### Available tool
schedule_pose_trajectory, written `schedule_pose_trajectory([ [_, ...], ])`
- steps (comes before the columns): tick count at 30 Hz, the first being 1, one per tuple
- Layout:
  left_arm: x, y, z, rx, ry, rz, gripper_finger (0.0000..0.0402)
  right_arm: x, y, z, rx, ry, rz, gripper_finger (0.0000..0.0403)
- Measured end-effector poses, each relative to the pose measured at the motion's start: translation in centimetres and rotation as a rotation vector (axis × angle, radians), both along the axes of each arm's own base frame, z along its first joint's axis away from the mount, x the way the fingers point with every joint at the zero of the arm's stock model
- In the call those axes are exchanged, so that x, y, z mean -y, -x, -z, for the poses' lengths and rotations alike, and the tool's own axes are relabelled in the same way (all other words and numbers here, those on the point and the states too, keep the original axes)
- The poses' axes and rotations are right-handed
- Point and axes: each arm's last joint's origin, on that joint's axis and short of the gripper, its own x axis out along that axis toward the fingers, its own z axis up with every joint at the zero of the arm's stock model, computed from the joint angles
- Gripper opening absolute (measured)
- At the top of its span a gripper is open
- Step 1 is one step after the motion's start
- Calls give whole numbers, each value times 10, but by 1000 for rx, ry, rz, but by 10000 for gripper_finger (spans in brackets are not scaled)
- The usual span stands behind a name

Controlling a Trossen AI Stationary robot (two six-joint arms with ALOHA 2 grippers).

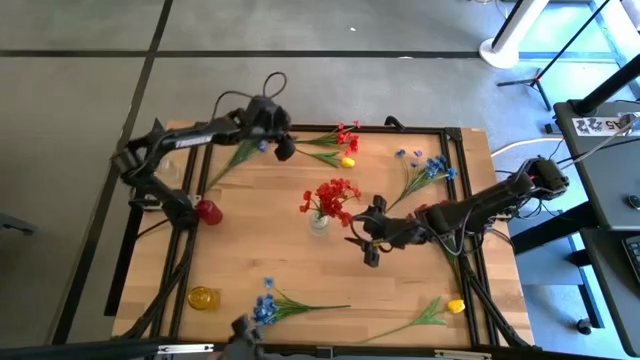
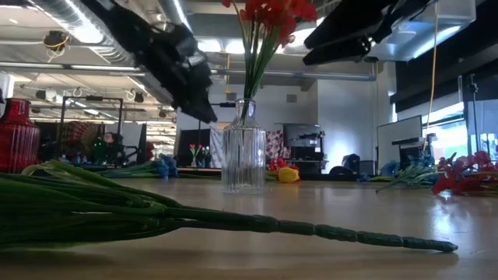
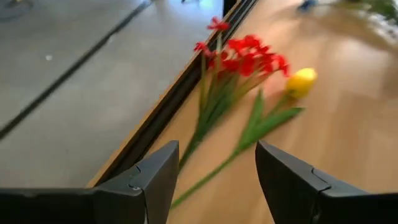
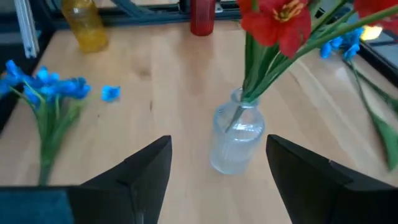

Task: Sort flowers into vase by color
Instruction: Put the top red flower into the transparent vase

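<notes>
2 loose sprays lie by the far edge of the wooden table [image 1: 250, 255] under my left gripper [image 3: 214, 180], fingers apart: a red-clustered spray [image 3: 245, 56] beside a yellow-bloomed one [image 3: 300, 82]. Both look featherlight and floppy, so I'd pinch the red one's thin green stem mid-length. My right gripper [image 4: 217, 177], also open, hovers beside the clear ribbed glass vase [image 4: 235, 140] at mid-table, which probably tips easily.

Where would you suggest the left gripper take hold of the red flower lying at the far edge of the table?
Grip the red flower by its thin green stem, below the bloom cluster. It lies flat along the table edge beside a yellow flower, so probably come straight down with the open left gripper, fingers straddling the stem crosswise, clear of the neighbouring stem.
</notes>
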Motion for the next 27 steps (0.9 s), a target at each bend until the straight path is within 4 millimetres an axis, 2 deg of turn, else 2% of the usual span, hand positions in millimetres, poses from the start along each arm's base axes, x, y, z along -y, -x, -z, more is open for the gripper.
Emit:
schedule_pose_trajectory([
  [6,-42,-25,30,-64,76,-47,208,-11,4,-1,24,-14,29,262],
  [14,-73,-60,53,-178,107,1,208,-14,6,0,21,-62,39,262],
  [18,-87,-65,57,-179,173,36,208,-13,7,2,4,-61,35,262],
  [23,-94,-61,82,-245,264,72,208,-13,7,2,3,-61,36,262],
  [27,-97,-58,91,-230,316,94,208,-13,7,2,3,-61,35,262],
])
